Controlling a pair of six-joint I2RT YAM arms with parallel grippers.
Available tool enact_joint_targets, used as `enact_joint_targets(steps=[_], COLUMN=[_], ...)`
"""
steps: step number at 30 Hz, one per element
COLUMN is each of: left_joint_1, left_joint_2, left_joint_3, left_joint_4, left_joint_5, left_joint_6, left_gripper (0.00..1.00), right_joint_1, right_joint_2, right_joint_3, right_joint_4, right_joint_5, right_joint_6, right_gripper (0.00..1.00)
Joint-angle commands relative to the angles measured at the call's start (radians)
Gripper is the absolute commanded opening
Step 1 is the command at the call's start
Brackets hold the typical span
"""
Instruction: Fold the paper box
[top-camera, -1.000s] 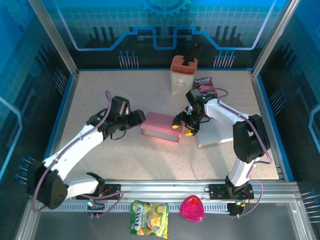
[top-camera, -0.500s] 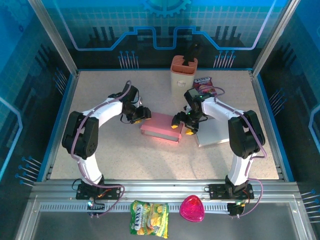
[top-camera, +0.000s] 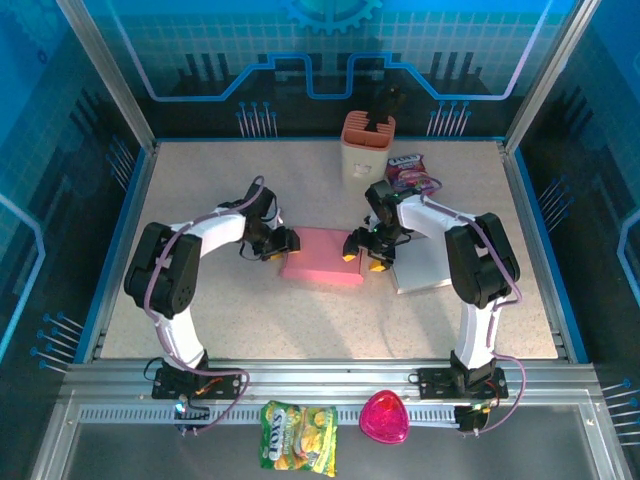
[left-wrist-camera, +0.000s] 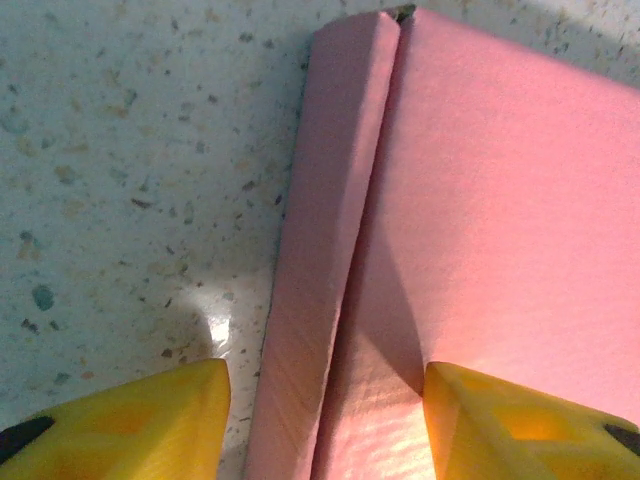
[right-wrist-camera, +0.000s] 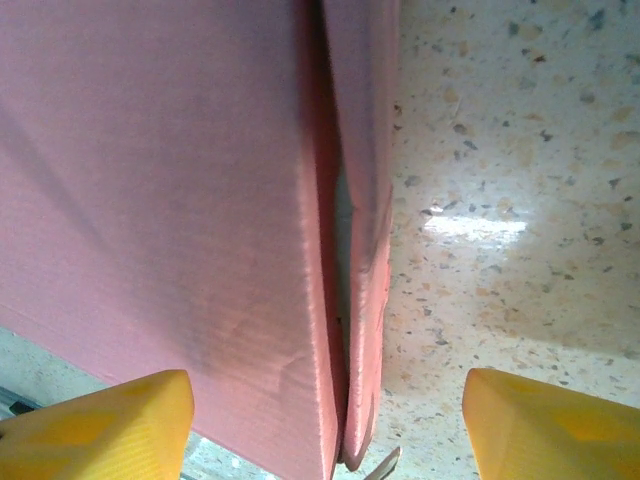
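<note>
Since a second ago the left arm has come down from above to the box's left end; the right one has barely shifted. The pink rectangular paper box (top-camera: 322, 257) lies flat mid-table. The left gripper (top-camera: 283, 243) has its yellow fingers apart, one either side of the left side flap (left-wrist-camera: 320, 250), not pinching it. The right gripper (top-camera: 362, 255) is likewise spread across the right end flap (right-wrist-camera: 365, 200). I'd say the end flaps are being folded in. Next, both need pressing inward evenly, so the box doesn't slide. Both arms bend sharply at the elbow, wrists reaching toward the centre over the speckled tabletop (top-camera: 200, 310).

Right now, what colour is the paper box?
Pink; the paper box shows best from the left wrist.
</note>
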Motion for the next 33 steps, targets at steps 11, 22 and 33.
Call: enact_joint_targets(steps=[11,22,33], left_joint_1=[0.0,-0.044,-0.106], left_joint_2=[-0.1,-0.2,-0.352], left_joint_3=[-0.089,-0.216,-0.31], left_joint_4=[0.037,0.084,0.061], left_joint_5=[0.018,0.032,0.005], left_joint_6=[-0.04,-0.11,-0.176], left_gripper=[0.42,0.38,0.29], right_joint_1=[-0.001,0.045,0.086], right_joint_2=[0.045,0.051,-0.022], right_joint_3=[-0.009,-0.022,-0.116], right_joint_4=[0.03,0.025,-0.029], right_joint_5=[-0.02,-0.011,0.059], right_joint_6=[-0.067,-0.097,-0.169], right_gripper=[0.58,0.31,0.22])
